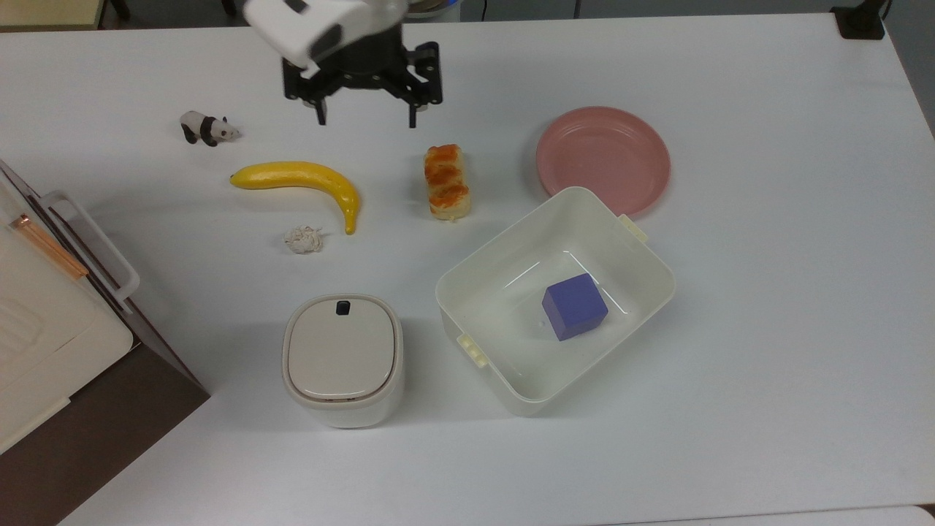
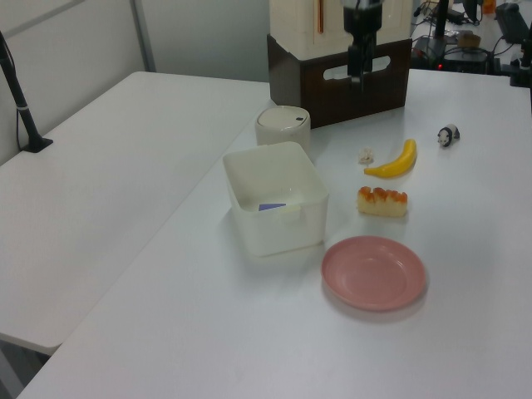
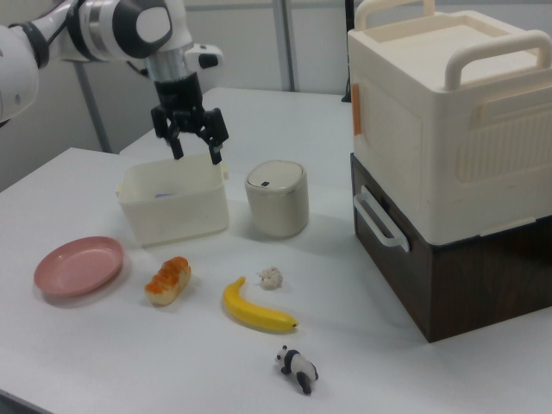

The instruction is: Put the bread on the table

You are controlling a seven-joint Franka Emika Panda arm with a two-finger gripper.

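We see the bread (image 1: 447,182) lying flat on the counter (image 1: 767,329) between the banana (image 1: 303,180) at its 9 o'clock and the pink plate (image 1: 603,158) at 3, while our gripper (image 1: 364,117), spread wide and empty, hangs clear at 11, so the placing looks done.
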